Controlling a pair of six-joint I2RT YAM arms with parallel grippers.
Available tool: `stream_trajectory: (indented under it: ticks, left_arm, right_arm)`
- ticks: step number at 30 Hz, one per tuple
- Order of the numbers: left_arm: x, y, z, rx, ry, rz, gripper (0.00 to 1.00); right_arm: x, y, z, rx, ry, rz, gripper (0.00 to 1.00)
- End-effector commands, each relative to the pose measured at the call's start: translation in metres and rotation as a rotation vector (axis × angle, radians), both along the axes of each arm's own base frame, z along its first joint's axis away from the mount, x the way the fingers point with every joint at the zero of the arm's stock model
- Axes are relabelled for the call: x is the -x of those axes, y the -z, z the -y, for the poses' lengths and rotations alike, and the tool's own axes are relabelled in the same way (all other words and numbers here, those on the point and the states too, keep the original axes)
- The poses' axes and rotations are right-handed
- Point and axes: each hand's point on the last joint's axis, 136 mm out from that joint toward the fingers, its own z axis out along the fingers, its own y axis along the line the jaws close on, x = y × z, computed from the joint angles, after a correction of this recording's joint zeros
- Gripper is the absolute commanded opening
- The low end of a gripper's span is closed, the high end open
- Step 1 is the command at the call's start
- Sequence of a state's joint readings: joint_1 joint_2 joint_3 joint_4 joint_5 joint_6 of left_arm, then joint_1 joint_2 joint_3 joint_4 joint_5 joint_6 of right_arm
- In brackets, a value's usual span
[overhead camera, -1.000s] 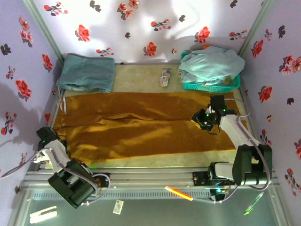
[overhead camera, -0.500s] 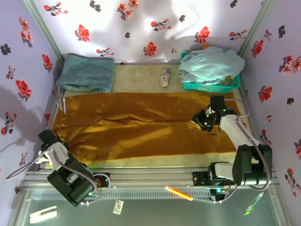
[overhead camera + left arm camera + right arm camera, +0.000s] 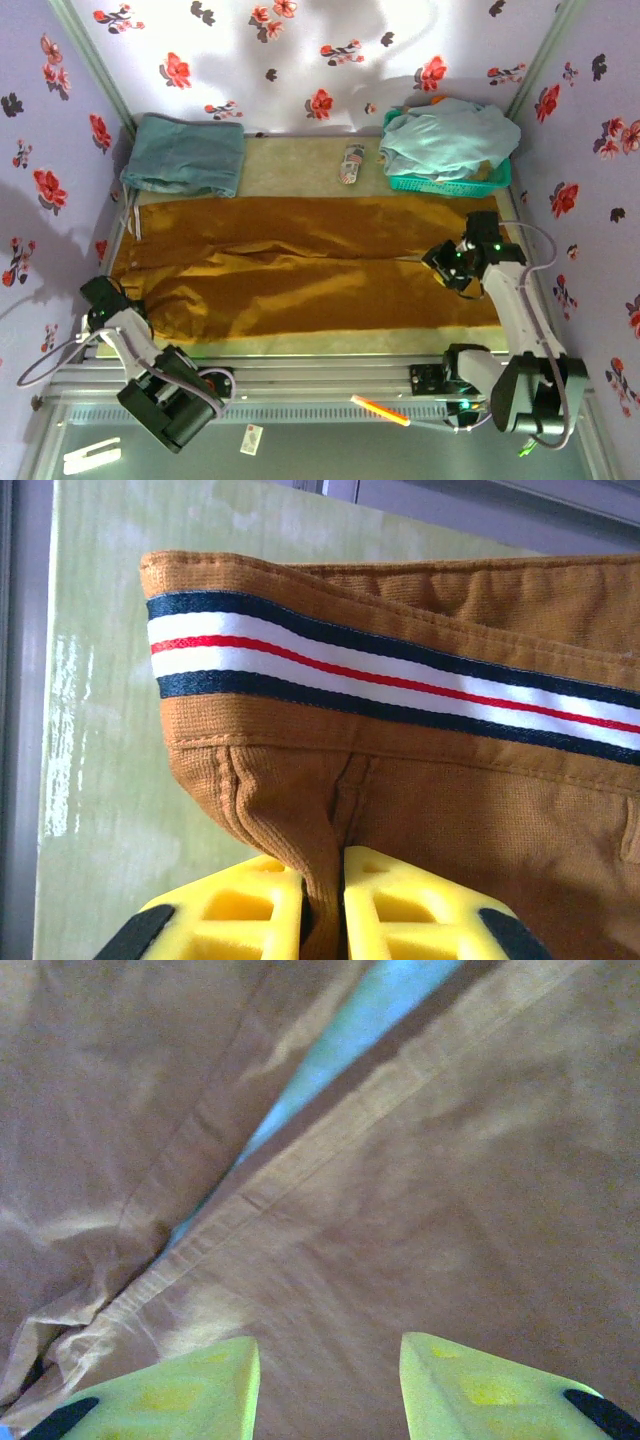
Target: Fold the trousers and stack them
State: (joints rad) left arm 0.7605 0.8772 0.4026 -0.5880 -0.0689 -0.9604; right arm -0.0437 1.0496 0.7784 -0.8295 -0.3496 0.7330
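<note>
- Left gripper (image 3: 322,880) is pressed together on a pinch of the trousers (image 3: 450,810), just under the striped waistband trim (image 3: 400,670). In the top view this gripper (image 3: 100,297) sits at the near left corner of the tabletop.
- Right gripper (image 3: 330,1380) is spread, with nothing between its fingers. It hangs over leg cloth beside the slit between the two legs. In the top view it (image 3: 452,262) is toward the right edge, short of the hems.
- The trousers (image 3: 300,270) lie flat and full length across the tabletop: waist at the left edge, legs running to the right edge, some ripples near the waist.
- A teal garment (image 3: 185,153) lies at the far left corner. A basket (image 3: 440,184) heaped with pale blue cloth stands at the far right corner.
- Step in hand, as I read it: getting a hold at both ends for the lengthwise fold.
- To do it well, the right gripper should drop onto the near leg's edge, closer to the hem, and take the whole leg.
- Then both ends should lift together, level and taut, so the near leg lands edge to edge on the far leg.
- Keep the lift low; slack in the middle would crease.
</note>
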Motion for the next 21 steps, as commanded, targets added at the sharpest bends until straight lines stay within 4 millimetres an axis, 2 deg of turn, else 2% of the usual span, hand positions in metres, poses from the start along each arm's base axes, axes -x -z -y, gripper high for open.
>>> stream_trajectory:
  ticks: [1, 4, 10, 15, 21]
  left_arm:
    - [-0.005, -0.001, 0.012, 0.056, 0.047, 0.027, 0.00]
    - [-0.009, -0.002, 0.013, 0.069, 0.056, 0.047, 0.00]
    - [-0.015, -0.013, 0.012, 0.055, 0.072, 0.081, 0.00]
    - [-0.016, -0.023, 0.010, 0.026, 0.078, 0.098, 0.00]
    - [-0.019, -0.028, 0.008, 0.022, 0.092, 0.094, 0.00]
  right_arm:
    - [0.039, 0.017, 0.014, 0.065, 0.081, -0.134, 0.43]
    - [0.061, 0.035, 0.022, 0.109, 0.140, -0.186, 0.44]
    - [0.091, 0.070, 0.017, 0.064, 0.240, -0.277, 0.42]
    - [0.094, 0.091, 0.011, 0.011, 0.331, -0.302, 0.51]
    - [0.094, 0.113, 0.009, -0.024, 0.397, -0.338, 0.49]
